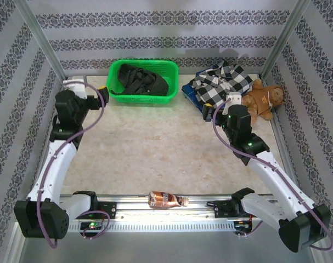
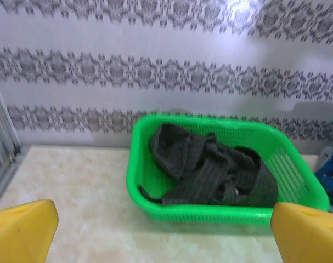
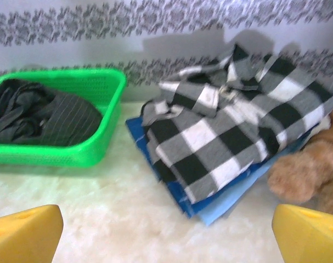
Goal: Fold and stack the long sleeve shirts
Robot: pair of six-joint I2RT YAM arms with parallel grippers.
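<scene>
from my seat i see the left gripper [image 2: 165, 238] with its jaws spread wide and nothing between them. its yellow fingertips [image 2: 21, 230] sit at the bottom corners of the left wrist view. it hovers at about 10 o'clock over the pale marbled table [image 1: 155, 148], facing the bright green plastic mesh basket [image 1: 144, 100], which stands at 12 o'clock against the patterned back wall [image 1: 166, 44]. inside the basket lies the dark charcoal shirt with faint pinstripes [image 2: 210, 175], crumpled in a heap.

the right gripper [image 3: 166, 235] is spread wide as well and holds nothing. it hangs over the table at about 2 o'clock, looking at the pile just beyond it. there the black-and-white checked flannel shirt [image 3: 232, 131] lies roughly folded, collar toward the wall. it rests on top of a flat blue garment [image 3: 215, 208], whose edges stick out beneath it on the near side. the pile sits at 1 o'clock, just right of the basket, with a narrow strip of table between them.

a brown plush teddy bear [image 1: 263, 101] sits at the pile's right, close against it; i cannot tell whether they touch. at 6 o'clock, on the metal rail [image 1: 128, 205] between the two arm bases, a glossy brown bottle [image 1: 165, 200] lies on its side.
</scene>
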